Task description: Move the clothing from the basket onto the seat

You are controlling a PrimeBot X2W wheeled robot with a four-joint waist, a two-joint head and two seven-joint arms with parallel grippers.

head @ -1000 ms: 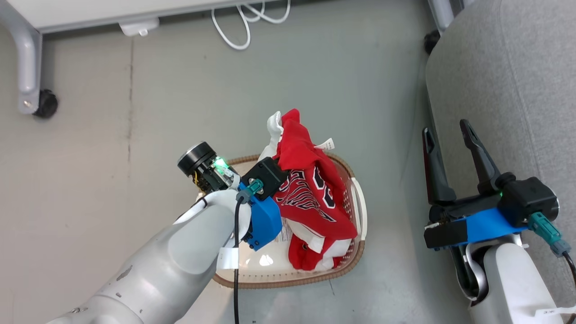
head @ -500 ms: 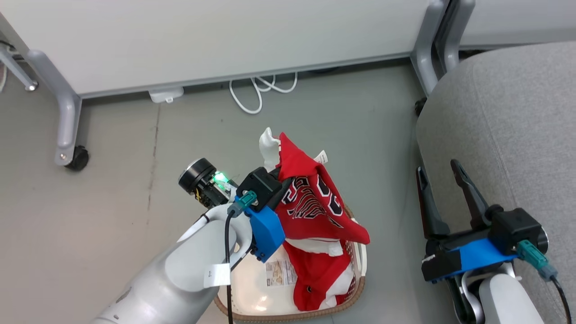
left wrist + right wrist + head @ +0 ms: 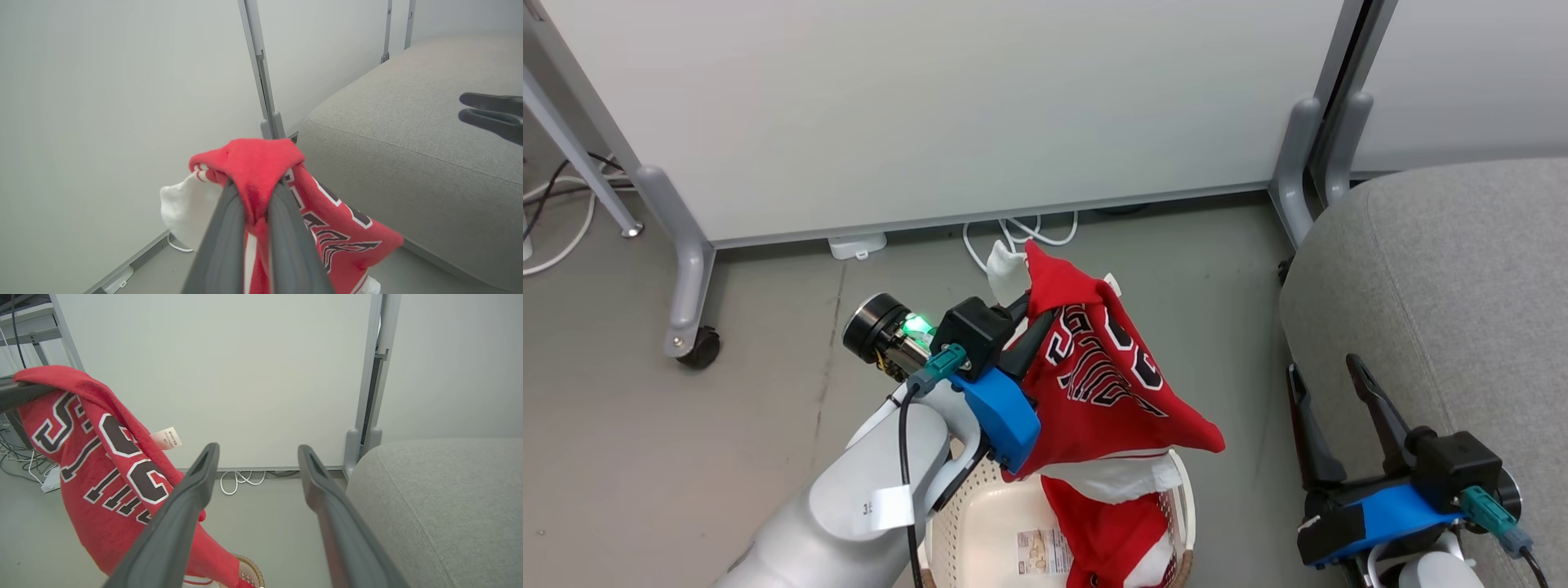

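The clothing [image 3: 1111,384] is soft red cloth, matt, with flat printed lettering. The basket [image 3: 980,531] is smooth cream plastic, perforated, faintly glossy. The seat [image 3: 1445,278] is grey woven upholstery, matt and slightly coarse. The floor [image 3: 768,425] beside the basket is smooth, matt grey.

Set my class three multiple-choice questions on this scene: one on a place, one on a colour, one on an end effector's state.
1. In the head view, the seat lies where from the basket? A. right B. left C. underneath
2. The jersey lettering is: A. yellow B. dark, white-outlined C. green
3. The right end effector is: A. shut on the jersey B. shut on the basket C. open, empty
Answers: 1 A, it sits at the right edge; 2 B, the right wrist view shows dark outlined letters; 3 C, its fingers stand apart with floor between.
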